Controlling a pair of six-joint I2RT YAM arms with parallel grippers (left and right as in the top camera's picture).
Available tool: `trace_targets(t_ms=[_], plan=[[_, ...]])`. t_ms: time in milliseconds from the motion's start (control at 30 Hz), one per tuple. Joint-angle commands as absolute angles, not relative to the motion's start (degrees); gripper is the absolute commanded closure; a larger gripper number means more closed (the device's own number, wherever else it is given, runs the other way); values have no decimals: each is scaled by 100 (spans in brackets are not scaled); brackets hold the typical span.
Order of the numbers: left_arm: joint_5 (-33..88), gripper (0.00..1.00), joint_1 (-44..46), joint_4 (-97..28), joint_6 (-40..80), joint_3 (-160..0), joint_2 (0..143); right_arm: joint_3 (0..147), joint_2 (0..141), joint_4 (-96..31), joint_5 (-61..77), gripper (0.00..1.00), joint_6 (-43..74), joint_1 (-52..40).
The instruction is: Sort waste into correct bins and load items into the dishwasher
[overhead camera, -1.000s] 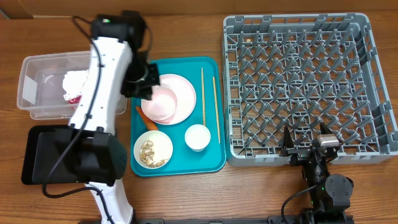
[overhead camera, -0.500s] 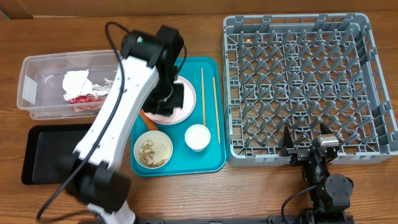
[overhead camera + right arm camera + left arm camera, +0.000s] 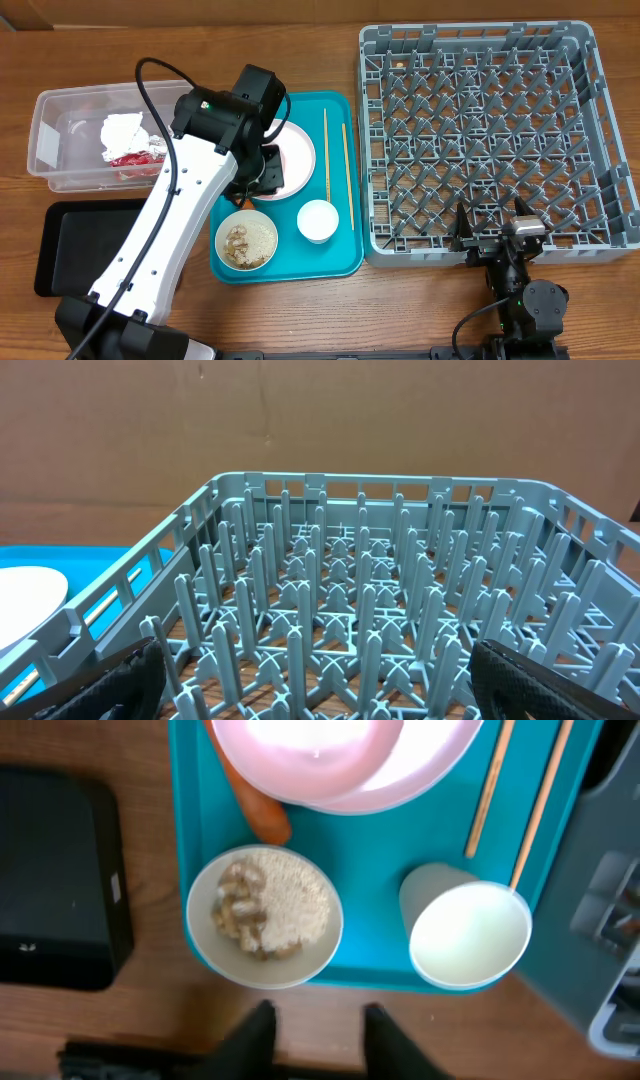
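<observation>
At the near edge of the surface [image 3: 300, 310] the right tool [image 3: 490, 225] sits with its fingers spread wide and empty, beside the near wall of the rack [image 3: 470, 35] and well apart from any waste. The left tool [image 3: 318, 1020] hangs over the middle of the teal tray [image 3: 370, 860], its fingers partly spread with nothing between them. Just nearer than it stands the bowl of rice and peanuts [image 3: 265, 915]. The next move is probably a grasp on the carrot [image 3: 255, 805], and it turns on one relation. The carrot lies farther out than that bowl and slightly left of the tool. Its long axis slants from far-left to near-right. Its rounded near end is bare, and its far part runs under the dishes above it. The fingers would need to close across that slant, and the left arm is much the nearer one. Counting outward:

- one black tray [image 3: 70, 250] at near left
- one bowl of scraps
- one cup [image 3: 468, 935]
- one carrot
- one plate [image 3: 430, 765] carrying a second bowl [image 3: 310, 755]
- two chopsticks [image 3: 490, 790]
- one clear tub [image 3: 45, 140] at far left, holding one napkin [image 3: 125, 130] and one wrapper [image 3: 135, 158]
- one rack at right
</observation>
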State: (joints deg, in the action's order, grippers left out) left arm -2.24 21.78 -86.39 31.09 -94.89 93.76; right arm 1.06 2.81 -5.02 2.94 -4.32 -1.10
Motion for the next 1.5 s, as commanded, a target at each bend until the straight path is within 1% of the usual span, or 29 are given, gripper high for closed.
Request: trace_targets(t_ms=[0,133,200,233,300,333,400,433,533,600,633,700,833,900,1000,1100,1267,1367,1467], plan=[[-292,62,2213,-8455,3197,-9465,9325,47,259,-462,285,0,-495,-110],[-117,63,2215,-8259,3199,-9465,9330,45,259,-462,285,0,-495,-110],[-5,76,2222,-8246,3225,-9456,9347,45,259,-462,285,0,-495,-110],[-10,79,2228,-8250,3312,-9441,9356,45,259,-462,285,0,-495,-110],[-80,78,2257,-8219,3446,-9360,9371,45,259,-462,285,0,-495,-110],[-110,77,2257,-8197,3509,-9299,9373,47,259,-462,285,0,-495,-110],[-154,71,2255,-8108,3634,-9131,9373,45,259,-462,285,0,-495,-110],[-148,69,2257,-8038,3686,-9026,9373,45,259,-462,285,0,-495,-110],[-150,59,2255,-7752,3839,-8663,9373,45,259,-462,285,0,-495,-110],[-148,44,2255,-7505,3839,-8420,9376,45,259,-462,285,0,-495,-110],[-145,42,2255,-7413,3844,-8331,9376,45,259,-462,285,0,-495,-110],[-148,41,2255,-7266,3935,-8165,9378,45,259,-462,285,0,-495,-110],[-150,37,2255,-7083,4241,-7907,9389,45,259,-462,285,0,-495,-110],[-148,38,2257,-7026,4410,-7738,9393,45,259,-462,285,0,-493,-110],[-150,43,2257,-6923,4418,-7542,9408,45,259,-462,285,0,-495,-110],[-148,50,2257,-6753,4418,-7328,9411,45,259,-462,285,0,-495,-110],[-128,54,2257,-6396,4440,-6973,9411,45,259,-462,285,0,-495,-110],[-117,58,2257,-6298,4630,-6816,9417,45,259,-462,285,0,-495,-110],[-58,59,2257,-6132,4654,-6681,9417,47,259,-462,285,0,-495,-110]])
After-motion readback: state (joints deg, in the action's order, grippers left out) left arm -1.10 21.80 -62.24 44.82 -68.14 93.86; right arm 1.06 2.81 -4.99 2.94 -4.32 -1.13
